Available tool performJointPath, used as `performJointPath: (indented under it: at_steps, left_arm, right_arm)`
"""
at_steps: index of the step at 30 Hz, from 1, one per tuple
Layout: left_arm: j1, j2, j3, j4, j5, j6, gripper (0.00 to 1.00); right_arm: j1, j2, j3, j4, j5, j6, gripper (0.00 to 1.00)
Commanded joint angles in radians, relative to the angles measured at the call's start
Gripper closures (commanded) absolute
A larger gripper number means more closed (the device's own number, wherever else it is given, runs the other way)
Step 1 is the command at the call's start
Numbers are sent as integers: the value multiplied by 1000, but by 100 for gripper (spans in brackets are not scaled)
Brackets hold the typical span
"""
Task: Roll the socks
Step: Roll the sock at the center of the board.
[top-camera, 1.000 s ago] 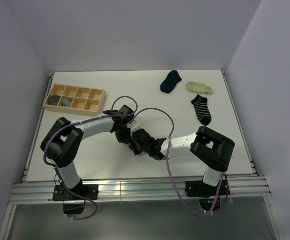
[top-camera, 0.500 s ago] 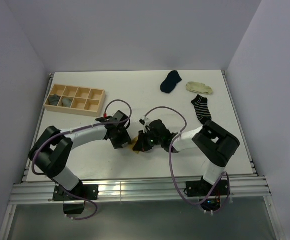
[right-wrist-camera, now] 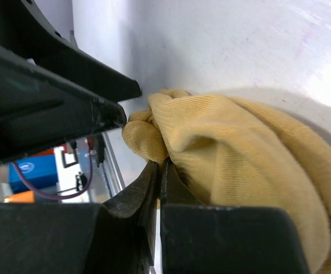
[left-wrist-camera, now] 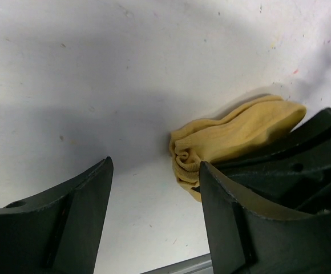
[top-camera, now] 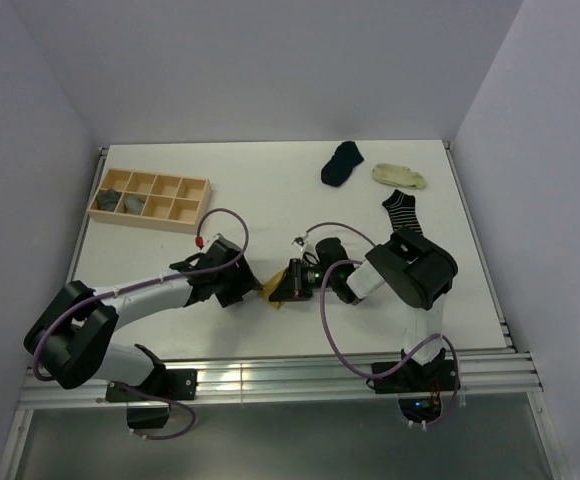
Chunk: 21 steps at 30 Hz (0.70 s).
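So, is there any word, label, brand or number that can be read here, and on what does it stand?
No text can be read in any view.
The blue object in the background of the right wrist view: small white mark, too blurred to read.
The mustard sock and the wooden tray show no print.

The left arm (top-camera: 135,297) is held low and reaches out to the right, almost straight. The left gripper (left-wrist-camera: 154,165) stands wide apart, with both fingers (left-wrist-camera: 74,217) pointing toward the other gripper. The right arm (top-camera: 410,268) is bent sharply at the elbow, and its forearm points to the left. The right gripper (right-wrist-camera: 158,171) has its tips pressed together on a fold of the yellow sock (right-wrist-camera: 234,148). The two grippers face each other, very near.
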<state>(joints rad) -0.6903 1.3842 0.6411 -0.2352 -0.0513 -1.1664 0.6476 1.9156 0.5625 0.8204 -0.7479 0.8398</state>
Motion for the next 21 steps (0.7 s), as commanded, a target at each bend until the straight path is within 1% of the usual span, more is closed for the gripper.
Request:
performJointPath:
  at_steps: [1, 6, 13, 19, 21]
  left_arm:
    - [-23, -25, -27, 131, 28, 10, 34]
    - [-35, -24, -55, 201, 39, 20, 36]
    - [-43, -1, -52, 208, 37, 47, 39]
    - [-44, -74, -92, 226, 25, 88, 38]
    - [-46, -85, -100, 226, 15, 109, 41]
  right_arm:
    - [-12, 51, -13, -23, -7, 36, 100]
    - [-25, 79, -15, -1, -11, 67, 100]
    - [-37, 89, -13, 5, -8, 76, 99]
    - [-42, 97, -13, 19, -11, 90, 99]
    - [-43, 100, -12, 19, -11, 90, 99]
